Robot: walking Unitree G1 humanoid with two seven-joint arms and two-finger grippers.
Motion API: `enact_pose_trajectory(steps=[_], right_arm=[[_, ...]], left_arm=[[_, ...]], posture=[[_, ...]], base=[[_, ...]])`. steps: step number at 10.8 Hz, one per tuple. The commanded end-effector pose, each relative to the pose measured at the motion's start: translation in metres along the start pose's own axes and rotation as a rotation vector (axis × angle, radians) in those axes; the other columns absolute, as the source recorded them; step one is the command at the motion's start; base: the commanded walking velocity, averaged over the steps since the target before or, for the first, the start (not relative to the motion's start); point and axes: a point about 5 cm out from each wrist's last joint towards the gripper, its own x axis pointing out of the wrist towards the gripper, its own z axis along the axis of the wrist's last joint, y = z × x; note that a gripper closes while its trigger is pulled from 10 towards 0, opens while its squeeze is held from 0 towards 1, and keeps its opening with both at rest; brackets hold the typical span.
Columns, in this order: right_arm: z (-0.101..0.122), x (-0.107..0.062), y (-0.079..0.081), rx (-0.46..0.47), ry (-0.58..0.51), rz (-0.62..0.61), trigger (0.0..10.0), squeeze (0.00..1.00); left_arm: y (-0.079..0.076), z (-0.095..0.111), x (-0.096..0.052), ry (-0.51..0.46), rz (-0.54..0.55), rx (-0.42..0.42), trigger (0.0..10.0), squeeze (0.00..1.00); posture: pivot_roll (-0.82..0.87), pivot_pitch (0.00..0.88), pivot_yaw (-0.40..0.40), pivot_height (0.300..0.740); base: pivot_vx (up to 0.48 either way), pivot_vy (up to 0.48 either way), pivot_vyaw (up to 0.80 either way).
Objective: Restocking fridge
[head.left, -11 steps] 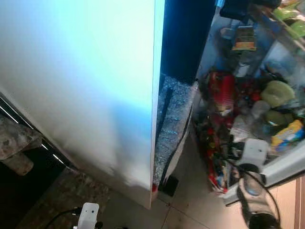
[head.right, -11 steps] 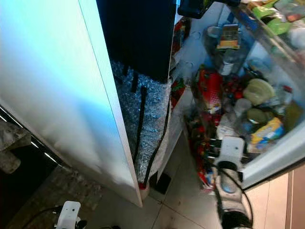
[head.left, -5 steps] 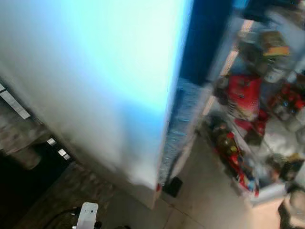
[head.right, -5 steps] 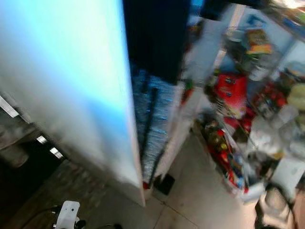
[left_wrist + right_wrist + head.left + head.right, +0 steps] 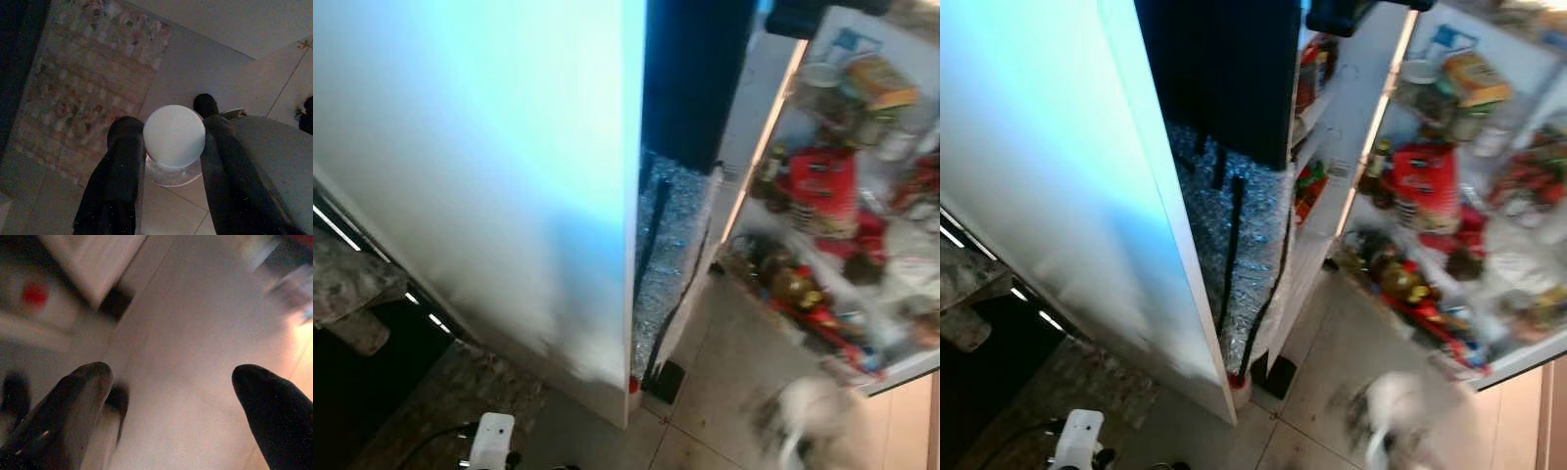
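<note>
Fingers point(image 5: 124, 161) of the left gripper point(image 5: 171, 152): clamped on a white-capped jar point(image 5: 173, 137), low over the floor point(image 5: 195, 63). Right gripper point(image 5: 171, 396): fingers apart, empty, dropped from the fridge door point(image 5: 1489, 196) a second earlier. Door open; jar not yet shelved.

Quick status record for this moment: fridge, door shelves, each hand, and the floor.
fridge door: open, seen on the right
door shelves: crowded; red package, bottles and jars, details blurred
left hand: low over the floor, shut on a clear container with a white lid
right hand: fingers spread, nothing between them, above the floor tiles; blurred
floor: patterned rug at lower left
</note>
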Motion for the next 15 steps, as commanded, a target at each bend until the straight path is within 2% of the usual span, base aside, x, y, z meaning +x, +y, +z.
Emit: enact_pose_trajectory(steps=[1,2,3,4,5,8,13,15], right_arm=[[-0.027,-0.005,0.001,-0.017,0.121,0.009,10.0,0.00],[-0.033,-0.007,0.004,-0.053,0.146,0.011,10.0,0.00],[-0.028,-0.004,0.016,0.019,0.113,0.033,10.0,0.00],[-0.022,-0.001,0.038,0.074,0.088,0.085,10.0,0.00],[-0.021,-0.001,0.044,0.076,0.082,0.110,10.0,0.00],[-0.018,0.000,0.046,0.082,0.071,0.135,10.0,0.00],[-0.026,-0.003,0.039,0.092,0.100,0.103,10.0,0.00],[-0.028,-0.003,0.041,0.062,0.112,0.112,10.0,0.00]], left_arm=[[0.001,-0.008,-0.002,0.031,-0.003,0.030,10.0,0.00],[0.002,-0.009,-0.002,0.031,-0.003,0.030,10.0,0.00],[0.003,-0.008,-0.002,0.027,0.004,0.035,10.0,0.00],[0.005,-0.009,-0.002,0.032,0.017,0.045,10.0,0.00],[0.004,-0.009,-0.002,0.032,0.017,0.041,10.0,0.00],[0.004,-0.014,-0.003,0.043,0.023,0.033,10.0,0.00],[0.003,-0.015,-0.004,0.043,0.019,0.036,10.0,0.00],[0.003,-0.016,-0.004,0.045,0.019,0.036,10.0,0.00]], posture=[[0.08,0.147,0.033,0.740],[0.08,0.149,0.035,0.740],[0.08,0.150,0.039,0.740],[0.07,0.159,0.037,0.740],[0.08,0.159,0.032,0.740],[0.09,0.152,0.025,0.740],[0.09,0.138,0.024,0.740],[0.09,0.146,0.024,0.740]], base=[[0.000,0.000,0.00],[0.000,0.000,0.00],[0.000,0.000,0.00],[0.000,-0.259,0.00],[0.000,-0.300,0.00],[0.000,-0.360,0.79],[0.000,-0.373,0.00],[0.000,-0.373,0.66]])
